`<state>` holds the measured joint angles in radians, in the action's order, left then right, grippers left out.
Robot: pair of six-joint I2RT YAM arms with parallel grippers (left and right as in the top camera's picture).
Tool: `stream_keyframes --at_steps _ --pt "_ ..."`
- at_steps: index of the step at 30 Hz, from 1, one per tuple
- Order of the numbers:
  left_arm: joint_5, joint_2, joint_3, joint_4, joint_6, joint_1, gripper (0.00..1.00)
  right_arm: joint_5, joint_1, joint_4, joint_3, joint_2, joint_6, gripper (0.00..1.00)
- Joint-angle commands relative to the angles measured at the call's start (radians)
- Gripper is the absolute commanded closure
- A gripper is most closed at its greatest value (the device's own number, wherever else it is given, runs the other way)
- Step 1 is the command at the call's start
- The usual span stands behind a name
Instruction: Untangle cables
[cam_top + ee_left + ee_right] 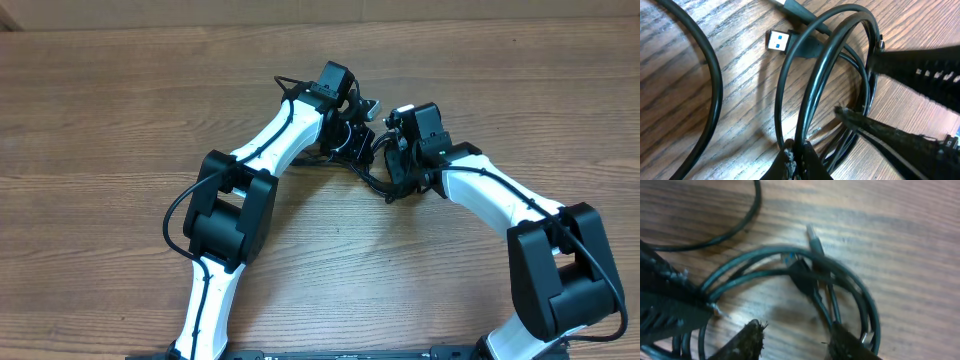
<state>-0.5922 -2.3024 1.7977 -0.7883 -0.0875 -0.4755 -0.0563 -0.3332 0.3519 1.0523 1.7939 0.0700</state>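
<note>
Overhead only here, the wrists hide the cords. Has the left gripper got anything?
Observer: Yes, the left gripper is shut on the coiled cables, pinching the loop.
Operator: Right one?
Observer: Open. The right gripper has its fingers apart with coil strands between them.
Operator: Any plug free?
Observer: One USB plug with a blue insert lies on the table, its tip poking out past the loop.

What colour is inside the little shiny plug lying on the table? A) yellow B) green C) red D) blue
D: in the left wrist view, the open end of the metal plug shows blue inside.
</note>
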Motion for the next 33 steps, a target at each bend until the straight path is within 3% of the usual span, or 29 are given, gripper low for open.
stream_keyframes --at_steps 1,17,26,33 --pt "-0.030 -0.016 0.015 0.000 -0.016 0.006 0.96 -0.006 0.008 -0.038 -0.006 0.004 0.018 0.57" --pt "-0.030 -0.016 0.015 -0.008 -0.013 0.006 0.96 -0.098 0.010 -0.061 -0.006 0.091 0.018 0.57" --pt "-0.030 -0.016 0.015 -0.013 -0.002 0.006 0.96 -0.104 0.015 -0.078 -0.006 0.140 0.018 0.48" --pt "-0.029 -0.016 0.015 -0.012 -0.002 0.006 0.96 -0.078 0.014 0.001 -0.006 0.172 -0.054 0.47"
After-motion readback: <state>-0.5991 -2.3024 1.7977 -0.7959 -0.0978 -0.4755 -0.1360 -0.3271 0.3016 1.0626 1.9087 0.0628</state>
